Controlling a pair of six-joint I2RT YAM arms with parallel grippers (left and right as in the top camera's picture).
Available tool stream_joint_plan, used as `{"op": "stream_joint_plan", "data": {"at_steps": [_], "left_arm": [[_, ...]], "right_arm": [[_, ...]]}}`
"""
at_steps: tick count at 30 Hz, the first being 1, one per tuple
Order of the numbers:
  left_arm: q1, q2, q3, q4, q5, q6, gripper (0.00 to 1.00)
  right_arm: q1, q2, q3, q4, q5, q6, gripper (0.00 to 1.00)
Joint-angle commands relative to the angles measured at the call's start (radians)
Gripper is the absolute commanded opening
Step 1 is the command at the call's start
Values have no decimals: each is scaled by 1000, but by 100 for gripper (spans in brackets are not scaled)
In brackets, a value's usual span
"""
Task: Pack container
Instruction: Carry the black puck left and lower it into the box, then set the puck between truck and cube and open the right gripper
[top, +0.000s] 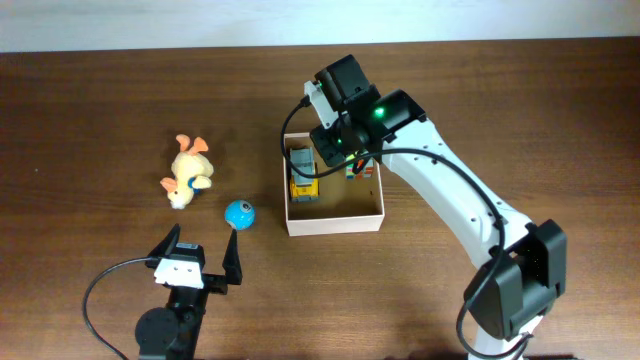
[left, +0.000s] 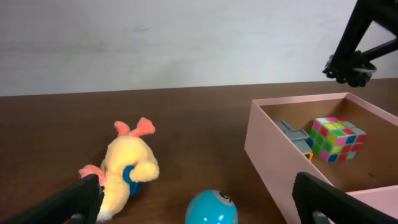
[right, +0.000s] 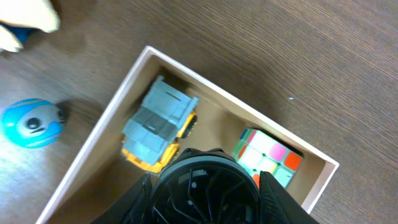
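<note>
overhead view: white box is set on the surface, right of a blue ball and plush duck. a toy truck and puzzle cube are packed inside. left jaws are spread apart, empty. right jaws are hung over the box; state can't be told.
</note>
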Motion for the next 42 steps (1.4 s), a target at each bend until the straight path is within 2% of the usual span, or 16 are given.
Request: {"op": "stream_joint_plan", "data": {"at_steps": [1, 42], "left_arm": [[5, -10, -5, -1, 8, 16, 99], [5, -10, -5, -1, 8, 16, 99]], "right_arm": [[3, 40, -6, 11, 45, 8, 40], [2, 289, -23, 72, 70, 23, 40]]}}
